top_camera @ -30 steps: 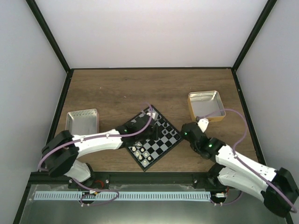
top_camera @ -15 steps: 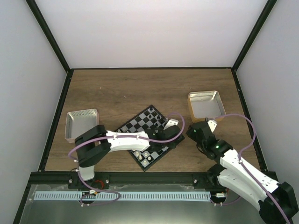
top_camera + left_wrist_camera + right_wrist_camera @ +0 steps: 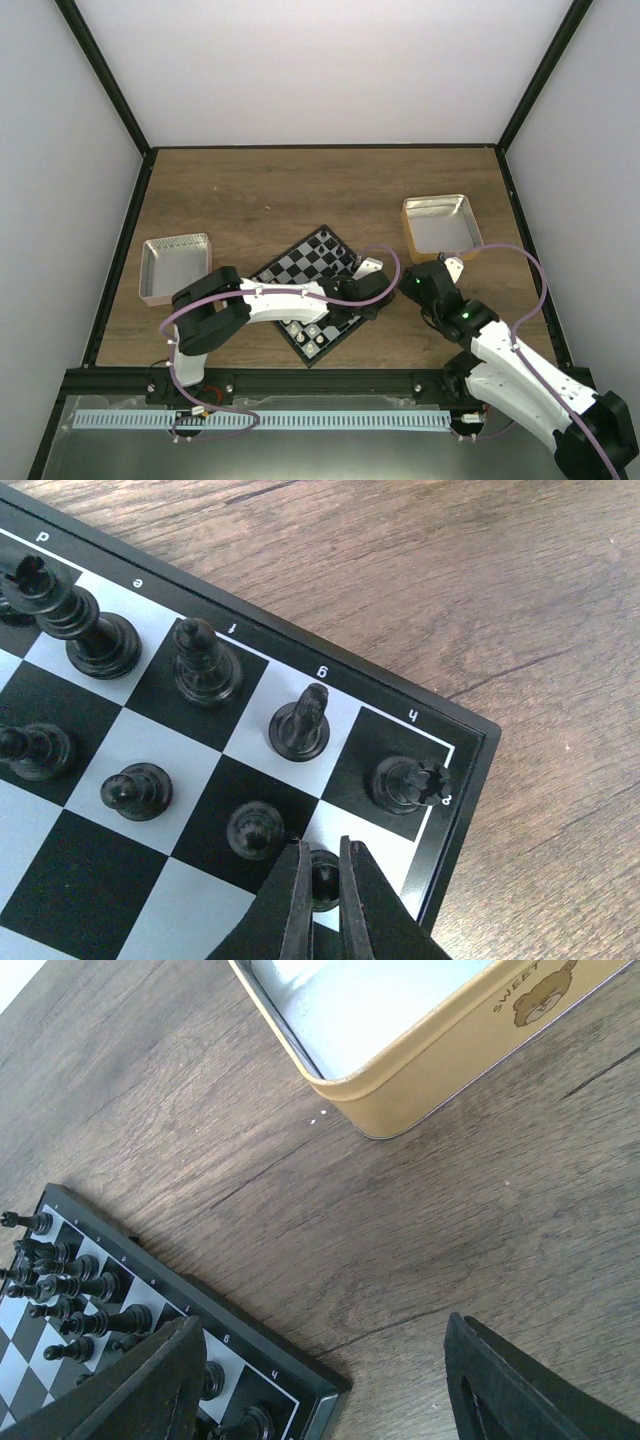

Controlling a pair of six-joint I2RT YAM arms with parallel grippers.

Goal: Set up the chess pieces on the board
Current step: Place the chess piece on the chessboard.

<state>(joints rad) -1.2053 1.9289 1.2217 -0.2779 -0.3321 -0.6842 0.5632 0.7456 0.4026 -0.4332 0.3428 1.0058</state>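
At the 3 o'clock corner of the board [image 3: 300, 262] in the overhead view, the left gripper [image 3: 322, 852] is clamped on a black pawn [image 3: 325, 878]. Its two fingers [image 3: 292, 905] sit tight against either side of the piece's head. In the left wrist view this pawn is over the light edge square just at 6 o'clock from the black rook [image 3: 403, 783], which stands on the dark corner square. I cannot tell whether the pawn's foot touches the board.

From the rook toward 10 o'clock, the back row holds a knight [image 3: 301, 723], a bishop [image 3: 203, 664] and a taller crowned piece [image 3: 80, 618], each on its own square. Three more black pawns [image 3: 252, 829] line the row next to them, at 9 o'clock from the held one. White chess pieces [image 3: 304, 329] cluster at the board's 6 o'clock corner in the overhead view.

The right gripper [image 3: 322, 1325] hangs over bare wood [image 3: 420, 1250], its fingers spread wide and grasping nothing. It is just off the board's corner and near the tan tin [image 3: 440, 1035]. That tin lies at 2 o'clock from the board, and a silver tray [image 3: 150, 272] lies at 9 o'clock.
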